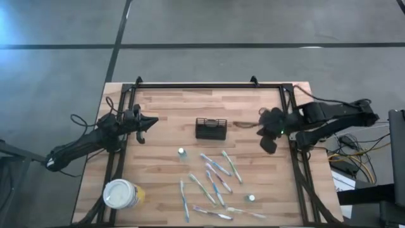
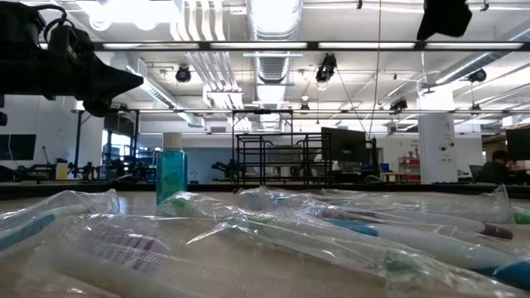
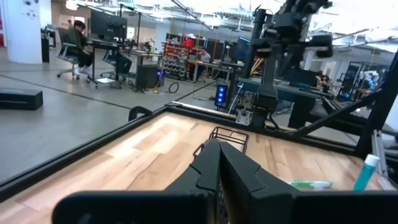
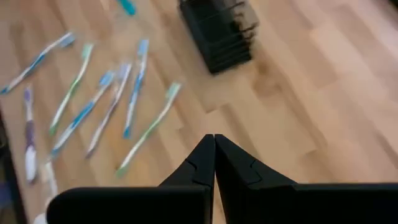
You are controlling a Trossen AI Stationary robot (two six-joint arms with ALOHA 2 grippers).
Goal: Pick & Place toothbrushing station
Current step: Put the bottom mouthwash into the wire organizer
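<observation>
The toothbrushing station (image 1: 211,128), a small black slatted holder, stands on the wooden table near its middle; it also shows in the right wrist view (image 4: 219,30) and, partly behind my fingers, in the left wrist view (image 3: 229,137). My left gripper (image 1: 143,130) is shut and empty, above the table to the holder's left. My right gripper (image 1: 268,143) is shut and empty, above the table to the holder's right. Several wrapped toothbrushes (image 1: 215,180) lie flat on the table nearer the front edge.
A round white-lidded yellow cup (image 1: 122,194) stands at the front left. A small teal bottle (image 1: 181,152) stands in front of the holder; another small item (image 1: 251,198) lies at the front right. A black frame (image 1: 209,85) borders the table. People sit in the room beyond.
</observation>
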